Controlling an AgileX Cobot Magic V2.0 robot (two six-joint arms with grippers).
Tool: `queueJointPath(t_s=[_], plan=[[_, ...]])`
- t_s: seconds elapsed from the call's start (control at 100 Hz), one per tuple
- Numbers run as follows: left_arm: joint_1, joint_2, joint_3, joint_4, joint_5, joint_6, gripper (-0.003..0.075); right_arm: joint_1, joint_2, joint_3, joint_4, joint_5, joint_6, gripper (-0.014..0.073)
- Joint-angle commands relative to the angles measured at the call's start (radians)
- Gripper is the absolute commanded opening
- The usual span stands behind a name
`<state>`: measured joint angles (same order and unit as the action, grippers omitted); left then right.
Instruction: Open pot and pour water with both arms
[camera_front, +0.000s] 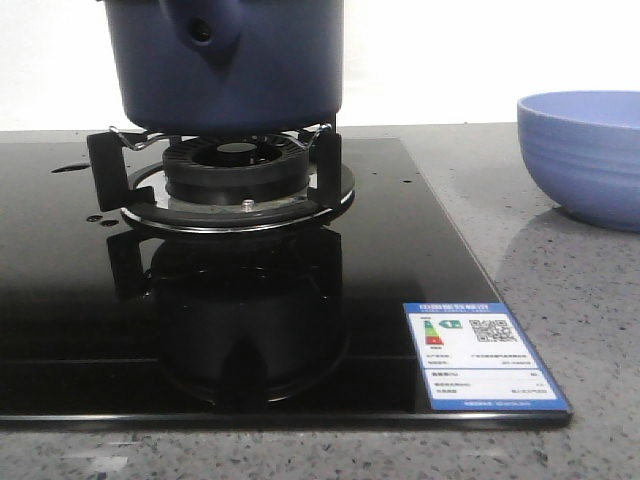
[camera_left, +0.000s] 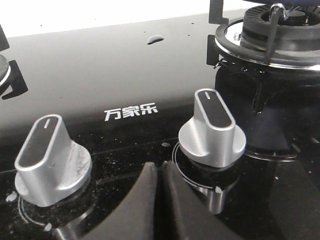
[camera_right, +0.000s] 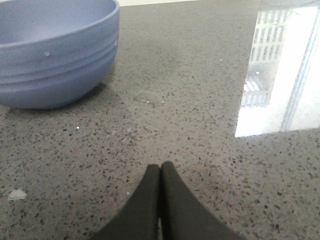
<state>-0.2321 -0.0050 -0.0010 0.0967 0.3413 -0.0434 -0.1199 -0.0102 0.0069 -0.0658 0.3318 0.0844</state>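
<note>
The dark navy-blue pot (camera_front: 225, 65) stands on the black burner grate (camera_front: 235, 170) of the glass hob, its handle socket (camera_front: 203, 30) facing me; its top is cut off by the frame, so any lid is hidden. My left gripper (camera_left: 159, 167) is shut and empty, low over the hob between two silver knobs (camera_left: 212, 131). My right gripper (camera_right: 160, 166) is shut and empty over the grey speckled counter, short of the periwinkle ribbed bowl (camera_right: 52, 52). Neither gripper shows in the front view.
The bowl (camera_front: 582, 155) stands on the counter right of the hob. A second silver knob (camera_left: 50, 160) is beside the left gripper. The burner ring (camera_left: 272, 35) lies beyond the knobs. A blue label (camera_front: 483, 355) sits on the hob's near right corner.
</note>
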Motion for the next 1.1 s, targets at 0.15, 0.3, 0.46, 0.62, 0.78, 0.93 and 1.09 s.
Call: queueJointPath(t_s=[0.15,0.3,0.46,0.62,0.78,0.93,1.09], plan=[[-0.009,-0.026,0.034,-0.01,-0.049,-0.011,-0.002,-0.008,-0.017,0.027,-0.005,-0.013,-0.003,-0.0064],[-0.009,-0.026,0.034,-0.01,-0.049,-0.011,-0.002,-0.008,-0.017,0.027,-0.005,-0.013,-0.003,-0.0064],[-0.009,-0.026,0.034,-0.01,-0.049,-0.011,-0.002,-0.008,-0.017,0.027,-0.005,-0.013,-0.003,-0.0064],[-0.009,-0.026,0.034,-0.01,-0.049,-0.008,-0.002,-0.008,-0.017,0.027,-0.005,-0.013,-0.003,-0.0064],[-0.009,-0.026,0.034,0.117,-0.099,-0.005,-0.002,-0.008,-0.017,0.027,-0.007,-0.134,-0.003,-0.0064],[-0.01,-0.026,0.034,-0.239,-0.299,-0.016,-0.002,-0.008,-0.017,0.027,0.339,-0.375,-0.001,-0.0064],[-0.01,-0.026,0.032,-0.593,-0.43,-0.016,-0.002,-0.008,-0.017,0.027,0.539,-0.413,-0.001,-0.0063]])
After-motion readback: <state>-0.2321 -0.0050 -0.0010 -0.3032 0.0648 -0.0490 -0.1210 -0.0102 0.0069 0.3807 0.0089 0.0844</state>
